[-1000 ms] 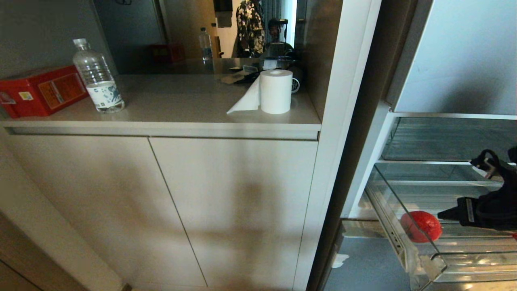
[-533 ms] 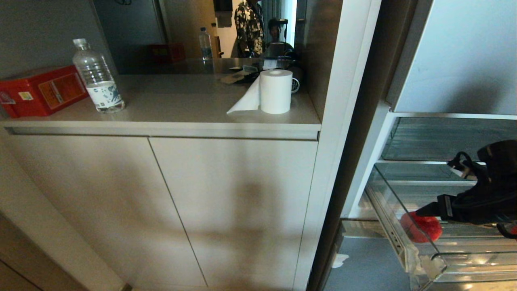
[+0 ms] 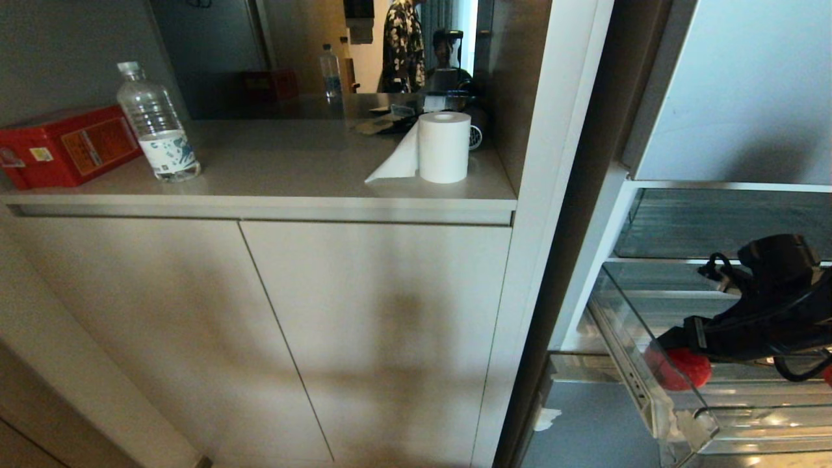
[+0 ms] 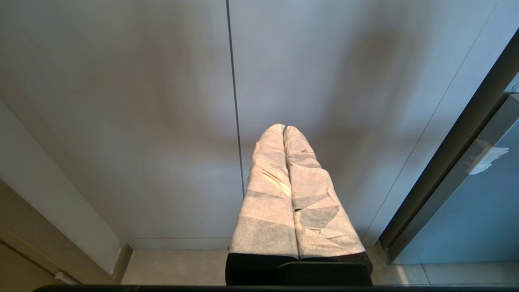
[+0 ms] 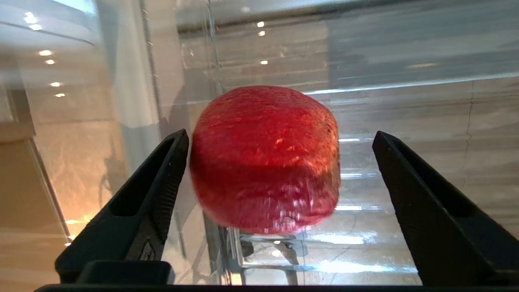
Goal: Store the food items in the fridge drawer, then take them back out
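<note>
The right gripper [image 5: 279, 138] sits at the head view's lower right, jaws spread wide. The left gripper [image 4: 284, 129] has its fingers pressed together.

One roundish red food item [image 5: 265, 160] on the ribbed clear floor of the fridge drawer [image 5: 405, 101], near its transparent side wall, framed between the spread black fingers [image 5: 156, 194] of the right gripper [image 5: 279, 140], one finger just beside it.

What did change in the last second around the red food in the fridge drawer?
The right gripper moved leftward in the head view, from beside the red food item to over it; its fingers now stand open on either side of it, not gripping. The food item, fridge drawer and countertop things stayed put. The left gripper hangs by the cabinet.
</note>
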